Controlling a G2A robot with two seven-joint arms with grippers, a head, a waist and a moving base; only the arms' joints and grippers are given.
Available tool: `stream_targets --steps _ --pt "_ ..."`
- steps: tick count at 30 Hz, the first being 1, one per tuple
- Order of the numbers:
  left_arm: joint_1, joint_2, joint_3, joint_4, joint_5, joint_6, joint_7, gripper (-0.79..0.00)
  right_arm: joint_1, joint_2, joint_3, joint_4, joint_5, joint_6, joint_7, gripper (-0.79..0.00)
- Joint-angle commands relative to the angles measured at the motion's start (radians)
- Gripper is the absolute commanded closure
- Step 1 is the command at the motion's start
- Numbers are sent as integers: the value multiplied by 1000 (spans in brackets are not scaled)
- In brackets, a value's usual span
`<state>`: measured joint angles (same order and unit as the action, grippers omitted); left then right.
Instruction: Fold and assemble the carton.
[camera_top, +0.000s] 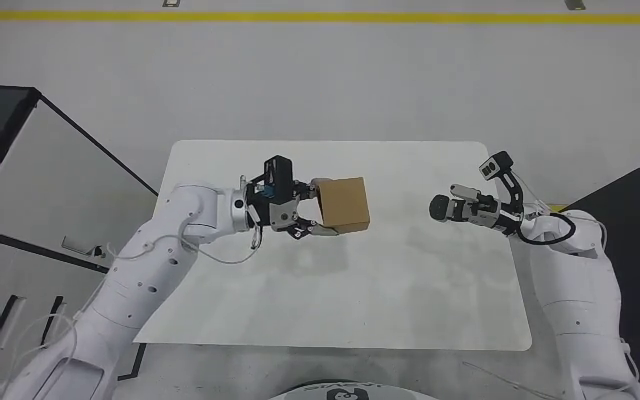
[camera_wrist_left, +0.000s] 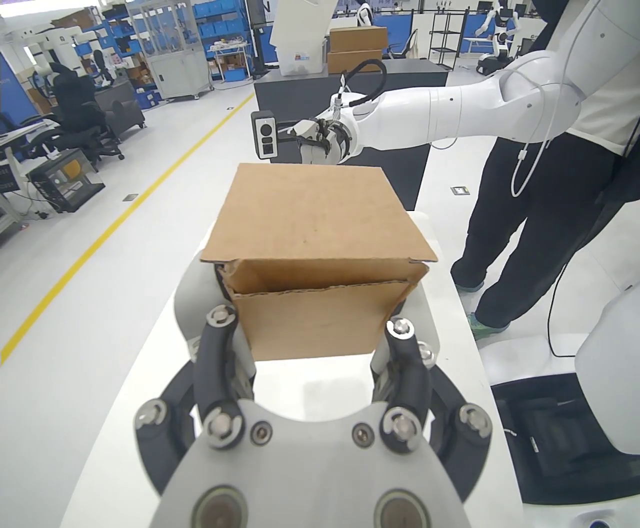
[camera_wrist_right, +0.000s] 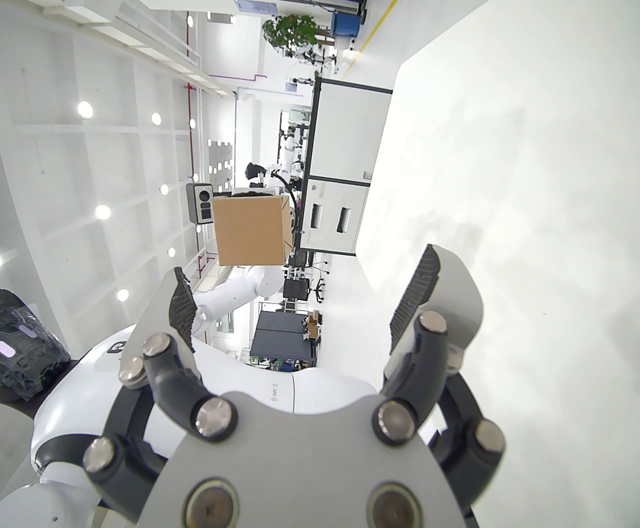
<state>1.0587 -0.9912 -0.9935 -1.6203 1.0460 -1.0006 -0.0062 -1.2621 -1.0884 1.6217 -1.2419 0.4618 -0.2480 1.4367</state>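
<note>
We see the white desk (camera_top: 420, 300), and above its middle the brown carton (camera_top: 344, 203), lifted clear of the surface and folded into a box shape. The left tool (camera_wrist_left: 310, 310) clamps the carton's near end, one finger on either side. The right tool (camera_wrist_right: 305, 287) hangs well apart, near the desk's right edge, its fingers spread and holding nothing.

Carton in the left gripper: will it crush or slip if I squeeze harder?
Probably crushable: the carton is thin corrugated board, and its near end shows a loose flap. Likely light, since the left gripper alone holds it. Slipping seems unlikely; plain cardboard usually grips.
</note>
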Motion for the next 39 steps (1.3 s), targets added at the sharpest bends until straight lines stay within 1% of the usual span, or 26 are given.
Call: stream_targets --steps 1,9,11,13,20,22,23,26,28,34,39 --pt "-3 -5 18 30 43 -11 17 0 0 0 0 0 0 0 0 -785" --pt "-49 -38 147 183 193 -12 158 0 0 0 0 0 0 0 0 -785" --pt "-60 -49 174 225 204 -12 210 0 0 0 0 0 0 0 0 -785" --pt "-81 -60 195 251 228 -4 238 0 0 0 0 0 0 0 0 -785" --pt "-81 -60 195 251 228 -4 238 0 0 0 0 0 0 0 0 -785" --pt "-75 -60 189 243 237 31 223 0 0 0 0 0 0 0 0 -785" --pt "-68 -60 189 238 239 30 224 0 0 0 0 0 0 0 0 -785" --pt "-61 -61 189 277 249 38 226 0 0 0 0 0 0 0 0 -785" --pt "-61 -65 193 319 248 49 250 0 0 0 0 0 0 0 0 -785" --pt "-84 -89 243 415 284 27 330 0 0 0 0 0 0 0 0 -785" --pt "-119 -111 282 500 326 12 405 0 0 0 0 0 0 0 0 -785"
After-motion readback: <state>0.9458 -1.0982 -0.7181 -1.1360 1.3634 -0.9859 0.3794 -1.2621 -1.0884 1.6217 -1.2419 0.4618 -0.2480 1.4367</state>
